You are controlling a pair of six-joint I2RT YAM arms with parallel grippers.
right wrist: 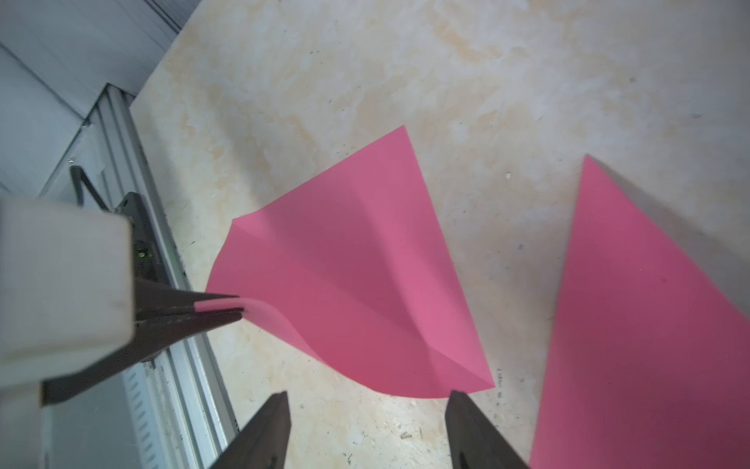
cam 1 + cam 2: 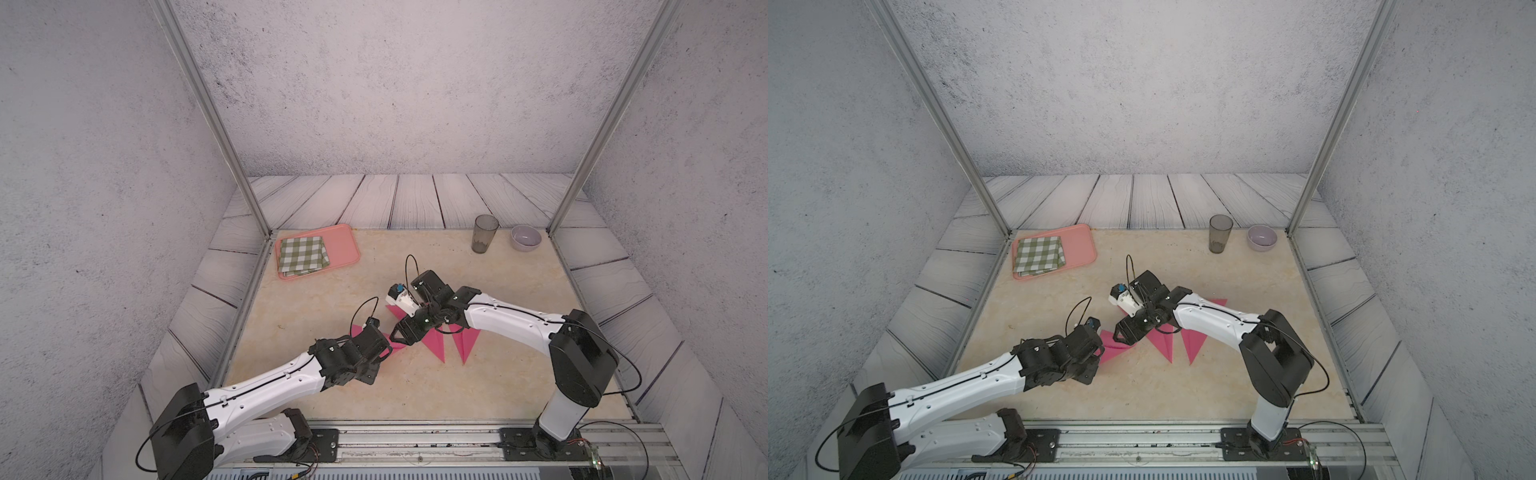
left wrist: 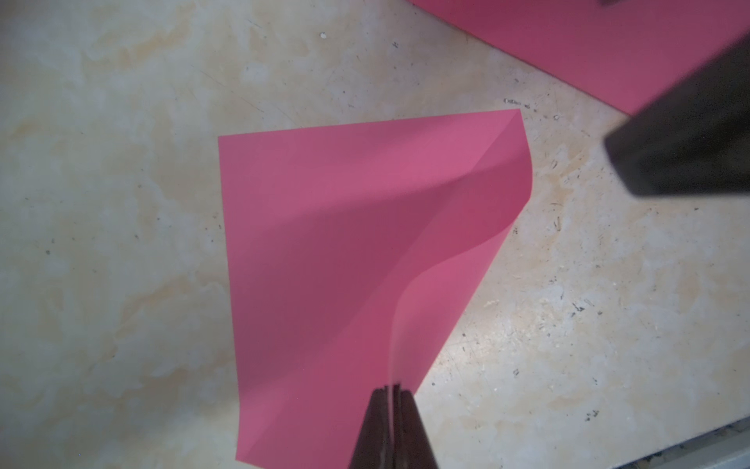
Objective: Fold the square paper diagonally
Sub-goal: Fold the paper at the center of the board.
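The square paper (image 3: 345,243) is a pink sheet on the beige table, mostly hidden by the arms in both top views (image 2: 398,347) (image 2: 1116,352). One corner is lifted and curls over the rest of the sheet (image 1: 357,284). My left gripper (image 3: 391,390) is shut on that raised corner, and the right wrist view shows the pinch (image 1: 239,305). My right gripper (image 1: 367,396) hovers open just off the paper's curved edge, with only bare table between its fingers. The two grippers nearly meet at mid-table (image 2: 390,345) (image 2: 397,332).
Two folded pink triangles (image 2: 436,347) (image 2: 465,343) lie just right of the grippers. A pink tray (image 2: 347,245) with a green checked cloth (image 2: 301,253) sits at the back left. A grey cup (image 2: 484,232) and a pale bowl (image 2: 525,237) stand at the back right.
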